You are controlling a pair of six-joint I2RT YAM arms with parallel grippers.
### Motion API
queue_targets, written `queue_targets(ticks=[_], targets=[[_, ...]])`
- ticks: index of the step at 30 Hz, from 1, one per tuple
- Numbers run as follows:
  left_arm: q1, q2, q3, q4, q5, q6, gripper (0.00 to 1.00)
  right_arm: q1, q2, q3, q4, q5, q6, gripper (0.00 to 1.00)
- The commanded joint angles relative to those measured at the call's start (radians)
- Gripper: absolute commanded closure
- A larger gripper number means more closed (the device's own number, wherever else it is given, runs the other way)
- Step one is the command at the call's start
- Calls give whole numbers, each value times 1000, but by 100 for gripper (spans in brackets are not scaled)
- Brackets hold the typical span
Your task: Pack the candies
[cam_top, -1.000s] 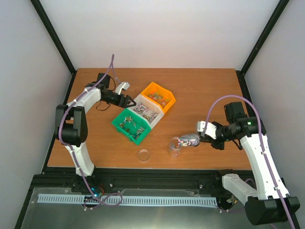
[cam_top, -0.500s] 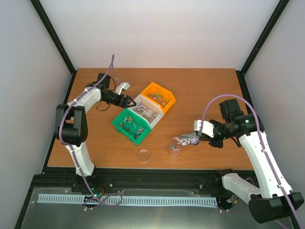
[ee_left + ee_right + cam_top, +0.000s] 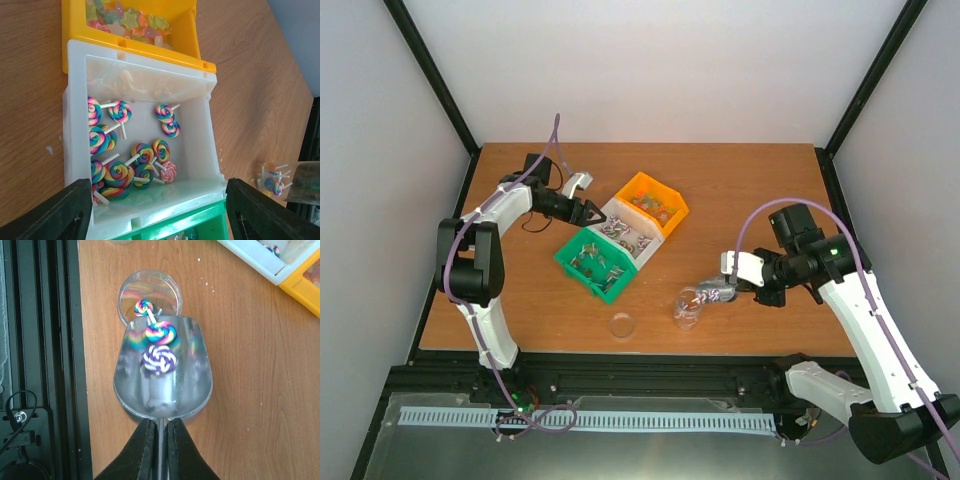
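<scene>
Right gripper (image 3: 159, 426) jaws pinch shiny metal scoop (image 3: 185, 385); swirled candies (image 3: 159, 359) at lip over round clear jar (image 3: 131, 292). Left gripper (image 3: 157, 210) jaws spread.

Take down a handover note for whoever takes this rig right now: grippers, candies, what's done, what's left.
Left gripper: open, empty, at the white bin of lollipops.
Right gripper: shut on the scoop, tipped at the mouth of the jar.
Candies: two lollipops in the scoop, at least one in the jar; star candies in the yellow bin.
Done: scoop loaded, brought over.
Left: finish pouring, scoop more.
</scene>
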Motion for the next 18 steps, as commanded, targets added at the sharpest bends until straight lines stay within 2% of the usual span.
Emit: queue_targets(ticks=[1, 9, 18], targets=[[7, 19, 2, 32, 26, 6, 25, 39, -1, 29, -9, 53, 33, 97], [7, 20, -1, 37, 29, 7, 25, 107, 9, 56, -16, 117, 67, 97], [6, 20, -8, 38, 24, 11, 25, 131, 34, 129, -46, 145, 84, 97]])
